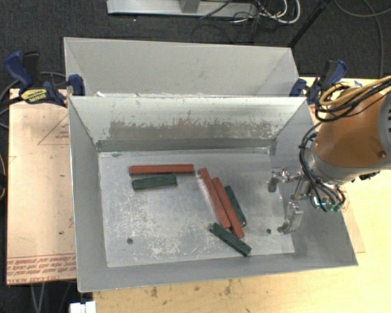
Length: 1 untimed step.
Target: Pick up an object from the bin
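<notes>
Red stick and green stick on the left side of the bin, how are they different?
The red stick is reddish-brown, the green stick dark green. The red stick is longer than the green stick. The red stick lies nearer the back wall, the green stick just in front of it. Both are thin, straight and lie flat on the bin floor, side by side, pointing the same way.

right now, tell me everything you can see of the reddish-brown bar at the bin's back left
The reddish-brown bar is a long, thin stick, matte, material unclear. It lies flat on the bin floor, running across the view. A shorter dark green bar lies parallel just in front; whether they touch is unclear.
</notes>
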Each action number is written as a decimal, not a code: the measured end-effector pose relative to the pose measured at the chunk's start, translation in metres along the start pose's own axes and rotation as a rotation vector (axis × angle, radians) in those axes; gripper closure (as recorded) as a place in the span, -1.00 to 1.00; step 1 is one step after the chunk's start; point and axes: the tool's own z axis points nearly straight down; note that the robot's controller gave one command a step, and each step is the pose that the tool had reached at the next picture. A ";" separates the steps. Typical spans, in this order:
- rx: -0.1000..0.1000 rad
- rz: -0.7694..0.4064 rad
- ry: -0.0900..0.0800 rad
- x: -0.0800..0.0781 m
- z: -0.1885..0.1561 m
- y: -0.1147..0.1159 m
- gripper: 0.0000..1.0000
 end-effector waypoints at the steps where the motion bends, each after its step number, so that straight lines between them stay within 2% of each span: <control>1: -0.002 -0.033 -0.002 0.024 0.064 0.067 -1.00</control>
